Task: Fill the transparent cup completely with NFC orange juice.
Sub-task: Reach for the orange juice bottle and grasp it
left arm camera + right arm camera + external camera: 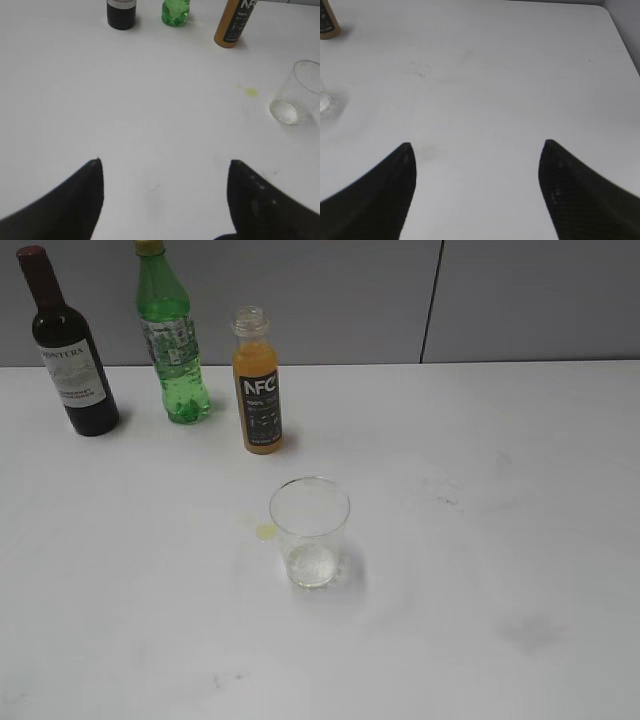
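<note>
Along the far edge of the white counter, toward its left corner, stand a dark wine bottle, a green soda bottle and, just right of them, the uncapped bottle of NFC orange juice. The transparent cup stands upright and empty near the counter's middle, a small yellow drip just to its left. The left gripper hangs wide open, holding nothing; the right gripper likewise gapes empty over bare counter.
</note>
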`<state>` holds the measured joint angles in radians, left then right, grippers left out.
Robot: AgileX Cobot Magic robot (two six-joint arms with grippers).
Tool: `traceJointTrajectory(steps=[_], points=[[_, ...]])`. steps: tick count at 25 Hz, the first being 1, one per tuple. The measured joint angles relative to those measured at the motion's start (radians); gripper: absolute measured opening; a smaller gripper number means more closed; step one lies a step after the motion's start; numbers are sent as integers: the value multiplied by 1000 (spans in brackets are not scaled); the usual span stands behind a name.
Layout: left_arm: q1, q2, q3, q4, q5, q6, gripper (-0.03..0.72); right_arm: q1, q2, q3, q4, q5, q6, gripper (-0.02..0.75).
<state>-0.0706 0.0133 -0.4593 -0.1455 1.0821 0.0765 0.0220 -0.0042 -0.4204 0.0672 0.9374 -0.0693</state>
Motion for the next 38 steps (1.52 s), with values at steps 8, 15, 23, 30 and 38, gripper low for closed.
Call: traceJointTrajectory(steps=[8, 15, 23, 30, 38], points=[[0, 0, 0, -12, -1, 0, 586, 0, 0, 0, 0, 0, 0, 593], [0, 0, 0, -19, -3, 0, 584, 0, 0, 0, 0, 0, 0, 593], [0, 0, -8, -24, -28, 0, 652, 0, 0, 0, 0, 0, 0, 593], [0, 47, -30, -102, -168, 80, 665, 0, 0, 0, 0, 0, 0, 593], [-9, 202, -31, -148, -402, 213, 652, 0, 0, 0, 0, 0, 0, 592]])
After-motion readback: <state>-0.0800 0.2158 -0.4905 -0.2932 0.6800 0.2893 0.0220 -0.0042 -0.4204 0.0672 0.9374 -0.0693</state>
